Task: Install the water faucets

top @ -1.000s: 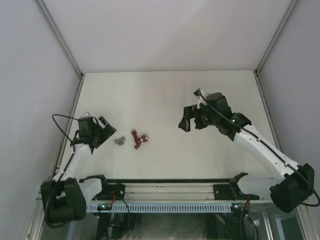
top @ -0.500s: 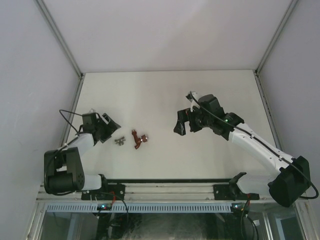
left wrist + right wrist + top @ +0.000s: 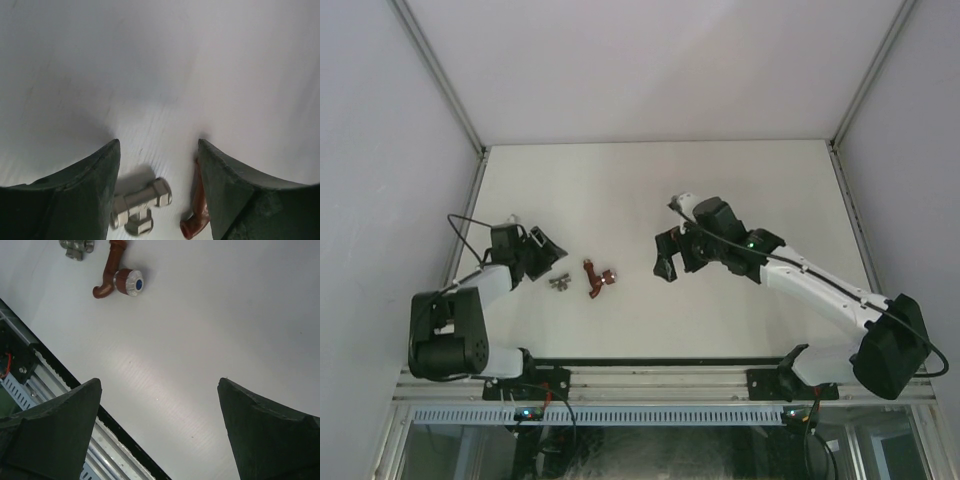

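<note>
Water faucets (image 3: 592,279): red-brown angled tap body (image 3: 111,267) with blue-capped silver knob, grey-silver fitting (image 3: 140,205) beside it on white worktop (image 3: 620,190). Left fingers (image 3: 75,200) apart, flanking fitting, gripping nothing. Right fingers (image 3: 50,440) spread wide, empty.

The tap (image 3: 111,267) is red-brown. Its knob (image 3: 131,282) is silver with a blue dot. The small fitting (image 3: 140,206) is shiny grey. The table (image 3: 650,190) is white.

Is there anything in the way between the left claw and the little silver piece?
No, nothing visible. The left gripper is open, and the silver fitting lies on the table in the gap between its fingers. The red-brown tap lies beside one finger, not in between.
</note>
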{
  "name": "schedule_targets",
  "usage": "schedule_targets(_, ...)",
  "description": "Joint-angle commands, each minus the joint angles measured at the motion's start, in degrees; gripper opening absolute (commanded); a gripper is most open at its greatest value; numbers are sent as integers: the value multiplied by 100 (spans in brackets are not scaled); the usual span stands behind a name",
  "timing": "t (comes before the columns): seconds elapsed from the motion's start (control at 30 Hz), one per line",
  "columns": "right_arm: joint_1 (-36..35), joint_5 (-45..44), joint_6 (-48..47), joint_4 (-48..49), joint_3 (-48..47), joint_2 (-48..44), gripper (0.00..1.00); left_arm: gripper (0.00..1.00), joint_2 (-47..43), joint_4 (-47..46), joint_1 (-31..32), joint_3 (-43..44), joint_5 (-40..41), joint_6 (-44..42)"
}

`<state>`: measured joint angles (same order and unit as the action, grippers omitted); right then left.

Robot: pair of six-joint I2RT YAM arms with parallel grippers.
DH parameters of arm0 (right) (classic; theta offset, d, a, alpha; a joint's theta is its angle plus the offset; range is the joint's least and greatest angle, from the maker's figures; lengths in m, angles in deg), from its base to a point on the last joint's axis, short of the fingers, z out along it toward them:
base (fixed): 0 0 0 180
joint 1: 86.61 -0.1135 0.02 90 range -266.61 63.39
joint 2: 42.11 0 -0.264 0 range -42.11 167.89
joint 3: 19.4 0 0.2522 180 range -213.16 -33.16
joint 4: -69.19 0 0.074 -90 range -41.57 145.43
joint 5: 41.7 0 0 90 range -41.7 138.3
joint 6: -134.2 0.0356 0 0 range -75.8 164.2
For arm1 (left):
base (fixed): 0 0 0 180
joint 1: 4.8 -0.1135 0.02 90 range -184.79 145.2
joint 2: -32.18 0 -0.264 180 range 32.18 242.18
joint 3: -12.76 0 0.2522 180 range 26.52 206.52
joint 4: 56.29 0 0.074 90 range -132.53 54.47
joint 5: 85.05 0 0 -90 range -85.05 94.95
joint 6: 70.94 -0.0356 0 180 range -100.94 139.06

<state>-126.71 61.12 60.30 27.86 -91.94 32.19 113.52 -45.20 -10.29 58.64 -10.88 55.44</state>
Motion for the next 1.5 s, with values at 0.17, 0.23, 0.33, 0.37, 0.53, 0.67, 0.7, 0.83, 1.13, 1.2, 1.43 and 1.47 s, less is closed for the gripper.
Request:
schedule_targets(0.17,-1486,-615,-2595,1937,134,767,100,74,-1965,966,39,-641,1060,182)
schedule_targets(0.23,-1646,-533,-3217,2685,203,1088,100,74,-2315,1181,27,-689,1269,379)
schedule_targets(0.33,-1695,98,-3466,3091,-244,1588,98,73,-2601,1462,-90,-734,1475,352)
schedule_targets(0.37,-1657,536,-3464,3113,-411,1758,97,72,-2657,1523,-184,-753,1446,366)
schedule_targets(0.53,-1493,2292,-3792,3721,-1029,2849,91,72,-3321,1733,-830,-1003,1177,454)
schedule_targets(0.67,-1679,2201,-4804,3821,-1506,3566,95,74,-3881,1968,-929,-990,1196,510)
schedule_targets(0.7,-1641,2338,-4816,3827,-1692,3757,95,74,-3964,2032,-937,-977,1220,547)
schedule_targets(0.83,-1443,2950,-4693,3675,-2531,4445,91,76,-4156,2219,-959,-884,1294,535)
schedule_targets(1.13,-1492,3199,-4538,1800,-4865,5741,89,76,-4223,2262,-973,-743,1004,515)
schedule_targets(1.2,-1492,3543,-4388,1152,-5464,6001,89,76,-4174,2246,-976,-686,906,525)
schedule_targets(1.43,-1656,3288,-3344,2227,-4681,5916,90,76,-4076,2196,-980,-657,765,412)
schedule_targets(1.47,-1670,3159,-3292,2215,-4671,5958,90,76,-4068,2207,-981,-662,752,400)
